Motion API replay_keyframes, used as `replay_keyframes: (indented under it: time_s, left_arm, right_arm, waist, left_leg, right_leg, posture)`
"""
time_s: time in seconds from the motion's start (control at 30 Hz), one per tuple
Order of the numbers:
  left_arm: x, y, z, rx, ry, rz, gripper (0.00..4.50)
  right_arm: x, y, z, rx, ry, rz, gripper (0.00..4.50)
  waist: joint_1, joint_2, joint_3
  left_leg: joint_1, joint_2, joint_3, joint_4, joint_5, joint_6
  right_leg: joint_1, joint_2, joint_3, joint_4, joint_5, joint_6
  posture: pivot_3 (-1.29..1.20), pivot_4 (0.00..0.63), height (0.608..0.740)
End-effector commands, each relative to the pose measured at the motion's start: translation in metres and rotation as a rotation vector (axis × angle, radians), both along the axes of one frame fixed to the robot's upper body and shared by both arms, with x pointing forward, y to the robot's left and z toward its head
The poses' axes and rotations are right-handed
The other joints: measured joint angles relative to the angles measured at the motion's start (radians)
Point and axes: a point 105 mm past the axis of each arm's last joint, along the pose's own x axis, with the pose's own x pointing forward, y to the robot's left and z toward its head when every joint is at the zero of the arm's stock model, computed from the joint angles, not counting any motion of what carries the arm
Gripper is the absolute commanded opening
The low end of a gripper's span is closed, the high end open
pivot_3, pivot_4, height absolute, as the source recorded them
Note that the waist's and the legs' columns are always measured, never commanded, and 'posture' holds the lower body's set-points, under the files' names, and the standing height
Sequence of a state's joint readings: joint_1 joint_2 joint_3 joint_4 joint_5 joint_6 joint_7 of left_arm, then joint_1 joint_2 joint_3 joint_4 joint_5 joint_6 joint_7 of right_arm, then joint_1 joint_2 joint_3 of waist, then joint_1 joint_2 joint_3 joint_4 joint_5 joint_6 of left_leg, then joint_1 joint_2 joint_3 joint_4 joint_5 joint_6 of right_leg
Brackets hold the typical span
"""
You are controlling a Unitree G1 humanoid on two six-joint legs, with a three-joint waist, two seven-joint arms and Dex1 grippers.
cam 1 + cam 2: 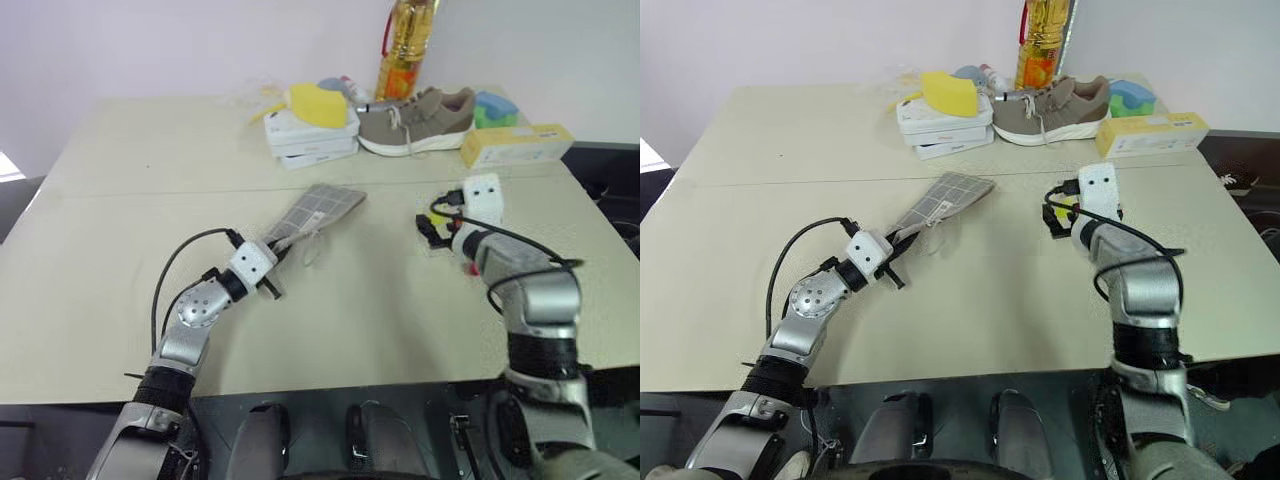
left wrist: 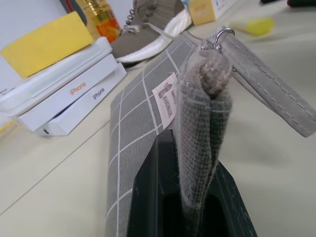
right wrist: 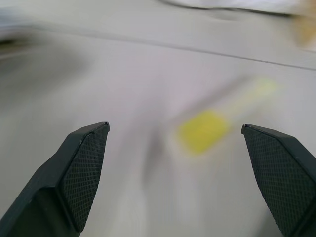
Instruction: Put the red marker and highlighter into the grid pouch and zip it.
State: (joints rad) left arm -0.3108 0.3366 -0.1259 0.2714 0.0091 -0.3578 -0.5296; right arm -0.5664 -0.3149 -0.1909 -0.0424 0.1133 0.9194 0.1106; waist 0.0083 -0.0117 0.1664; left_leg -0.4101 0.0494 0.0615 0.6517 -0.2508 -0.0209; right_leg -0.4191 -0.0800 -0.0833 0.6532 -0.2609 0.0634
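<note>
While pinching pouch (image 2: 143, 123), left pincer (image 2: 190, 197)

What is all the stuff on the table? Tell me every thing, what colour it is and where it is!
grid pouch: one, grey with white lines, middle of the table, one end pinched.
highlighter: one, bright yellow, on the table right of the pouch.
white boxes: two, stacked, far side.
yellow sponge: one, on top of the boxes.
shoe: one, tan with white sole, far side beside the boxes.
oil bottle: one, golden, behind the shoe.
long box: one, pale yellow, far right.
table: one, beige.
left gripper: one, black jaws shut on the pouch.
right gripper: one, black jaws open, over the highlighter.
</note>
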Motion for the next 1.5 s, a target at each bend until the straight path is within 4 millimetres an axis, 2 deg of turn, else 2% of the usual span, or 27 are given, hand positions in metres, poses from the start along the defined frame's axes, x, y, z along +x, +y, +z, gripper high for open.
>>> replay_keyframes:
  time_s: [0.03, 0.2, 0.33, 0.43, 0.57, 0.6, 0.67, 0.7, 0.77, 0.87, 0.93, 1.1, 1.3, 1.47, 1.5]
  left_arm:
    - [0.0, 0.0, 0.011, -0.04, -0.039, 0.007, 0.0]
    - [-0.003, -0.002, 0.014, -0.067, -0.042, -0.001, 0.0]
    - [-0.004, 0.0, 0.017, -0.098, -0.038, 0.003, 0.0]
    - [-0.004, 0.002, 0.018, -0.106, -0.033, 0.003, 0.0]
    - [-0.003, 0.004, 0.018, -0.111, -0.028, 0.008, 0.0]
    - [-0.004, 0.004, 0.018, -0.111, -0.027, 0.007, 0.0]
    - [-0.004, 0.004, 0.017, -0.11, -0.024, 0.006, 0.0]
    - [-0.004, 0.003, 0.017, -0.11, -0.023, 0.005, 0.0]
    - [-0.004, 0.003, 0.017, -0.11, -0.021, 0.003, 0.0]
    - [-0.004, 0.002, 0.017, -0.111, -0.018, -0.005, 0.0]
    - [-0.003, 0.002, 0.017, -0.112, -0.017, -0.007, 0.0]
    - [-0.003, 0.001, 0.018, -0.115, -0.015, -0.013, 0.0]
    - [-0.004, 0.0, 0.018, -0.124, -0.013, -0.016, 0.0]
    - [-0.006, -0.001, 0.018, -0.129, -0.01, -0.017, 0.0]
    - [-0.006, -0.001, 0.018, -0.13, -0.01, -0.018, 0.0]
  right_arm:
    - [0.015, -0.016, 0.008, 0.033, -0.049, -0.146, 4.45]
    - [0.031, -0.026, -0.002, 0.122, -0.017, -0.269, 4.45]
    - [0.038, -0.024, -0.011, 0.149, 0.012, -0.276, 4.45]
    - [0.039, -0.018, -0.018, 0.146, 0.032, -0.249, 3.69]
    - [0.037, -0.015, -0.023, 0.151, 0.035, -0.238, 1.75]
    - [0.036, -0.015, -0.024, 0.151, 0.034, -0.237, 1.1]
    - [0.034, -0.015, -0.023, 0.15, 0.026, -0.231, 0.1]
    - [0.034, -0.014, -0.021, 0.152, 0.017, -0.224, 0.04]
    - [0.033, -0.014, -0.02, 0.154, 0.007, -0.215, 0.04]
    - [0.031, -0.015, -0.015, 0.174, -0.014, -0.208, 0.89]
    - [0.031, -0.016, -0.011, 0.17, -0.029, -0.222, 1.8]
    - [0.032, -0.012, -0.006, 0.169, -0.035, -0.225, 4.43]
    - [0.035, 0.007, -0.016, 0.228, 0.025, -0.183, 4.43]
    - [0.033, 0.007, -0.028, 0.174, 0.075, -0.201, 4.43]
    - [0.033, 0.006, -0.03, 0.168, 0.079, -0.214, 4.2]
  waist:
    - [0.001, 0.0, 0.0]
    - [0.001, 0.0, 0.0]
    - [-0.005, 0.0, 0.0]
    - [-0.01, 0.0, 0.0]
    - [-0.016, 0.0, 0.0]
    - [-0.017, 0.0, 0.0]
    - [-0.02, 0.0, 0.0]
    - [-0.021, 0.0, 0.0]
    - [-0.022, 0.0, 0.0]
    - [-0.022, 0.0, 0.0]
    - [-0.022, 0.0, 0.0]
    - [-0.022, 0.0, 0.0]
    - [-0.022, 0.0, 0.0]
    - [-0.022, 0.0, 0.0]
    - [-0.022, 0.0, 0.0]
  left_leg:
    - [0.0, 0.0, 0.0, 0.0, 0.0, 0.0]
    - [0.0, 0.0, 0.001, -0.001, 0.0, 0.0]
    - [0.0, 0.0, 0.001, -0.001, 0.0, 0.0]
    - [0.0, 0.0, 0.001, -0.002, 0.0, 0.0]
    - [0.0, 0.0, 0.0, -0.002, 0.0, 0.0]
    - [0.0, 0.0, 0.0, -0.002, 0.0, 0.0]
    - [0.0, 0.0, 0.0, -0.002, 0.0, 0.0]
    - [0.0, 0.0, 0.0, -0.002, 0.0, 0.0]
    - [0.0, 0.0, 0.0, -0.002, 0.0, 0.0]
    - [0.0, 0.001, 0.0, -0.002, 0.0, 0.0]
    - [0.0, 0.001, 0.0, -0.002, 0.0, 0.0]
    - [0.0, 0.001, 0.0, -0.002, 0.0, 0.0]
    - [0.0, 0.001, 0.0, -0.002, 0.0, 0.0]
    - [0.0, 0.001, 0.001, -0.002, 0.0, 0.0]
    - [0.0, 0.001, 0.001, -0.002, 0.0, 0.0]
  right_leg:
    - [0.0, 0.0, 0.0, 0.0, 0.0, 0.0]
    - [0.0, -0.001, 0.0, -0.001, 0.0, 0.0]
    - [0.0, 0.0, 0.0, 0.0, 0.0, 0.0]
    - [0.0, 0.0, 0.0, 0.0, 0.0, 0.0]
    - [0.0, 0.0, 0.0, 0.0, 0.0, 0.0]
    - [0.0, 0.0, 0.0, 0.0, 0.0, 0.0]
    - [0.0, -0.001, 0.0, 0.0, 0.0, 0.0]
    - [0.0, -0.001, 0.0, 0.0, 0.0, 0.0]
    - [0.0, 0.0, 0.0, 0.0, 0.0, 0.0]
    - [0.0, 0.0, 0.0, 0.0, 0.0, 0.0]
    - [0.0, 0.0, 0.001, 0.0, 0.0, 0.0]
    - [0.0, 0.0, 0.001, 0.0, 0.0, 0.0]
    - [0.0, 0.0, 0.001, 0.0, 0.0, 0.0]
    - [-0.001, 0.0, 0.001, 0.0, 0.0, 0.0]
    - [-0.001, 0.0, 0.001, 0.0, 0.0, 0.0]
  posture:
    - [0.0, 0.15, 0.74]
    - [0.0, 0.15, 0.74]
    - [0.0, 0.15, 0.74]
    - [0.0, 0.15, 0.74]
    - [0.0, 0.15, 0.74]
    - [0.0, 0.15, 0.74]
    - [0.0, 0.15, 0.74]
    - [0.0, 0.15, 0.74]
    - [0.0, 0.15, 0.74]
    - [0.0, 0.15, 0.74]
    - [0.0, 0.15, 0.74]
    - [0.0, 0.15, 0.74]
    - [0.0, 0.15, 0.74]
    - [0.0, 0.15, 0.74]
    - [0.0, 0.15, 0.74]
